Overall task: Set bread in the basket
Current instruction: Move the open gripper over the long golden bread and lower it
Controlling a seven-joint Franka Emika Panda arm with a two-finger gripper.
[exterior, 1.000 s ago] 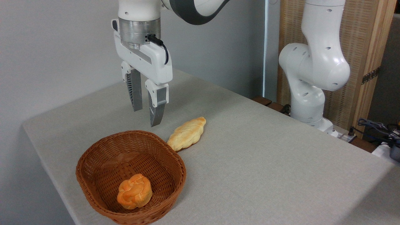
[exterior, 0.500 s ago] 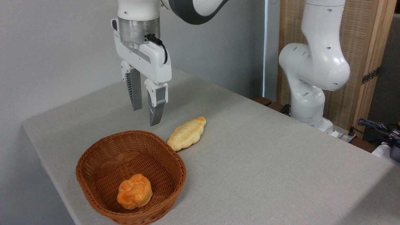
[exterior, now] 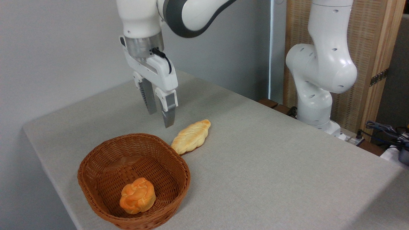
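The bread (exterior: 191, 136), a long pale golden braided loaf, lies on the table just beyond the right rim of the basket (exterior: 96, 159). That basket is an oval reddish-brown wicker one at the front left. My gripper (exterior: 160, 119) hangs in the air above the table, left of and slightly behind the loaf, its fingers pointing down. The jaws stand fully open with nothing between them.
A small round orange knotted bun (exterior: 137, 195) sits inside the basket near its front. The arm's white base (exterior: 314, 83) rises at the back right, with cables (exterior: 383, 131) beside it. The grey table (exterior: 271, 166) drops off at the left and front edges.
My gripper has shifted right towards the loaf and turned slightly at the wrist. The loaf, basket and bun have not moved.
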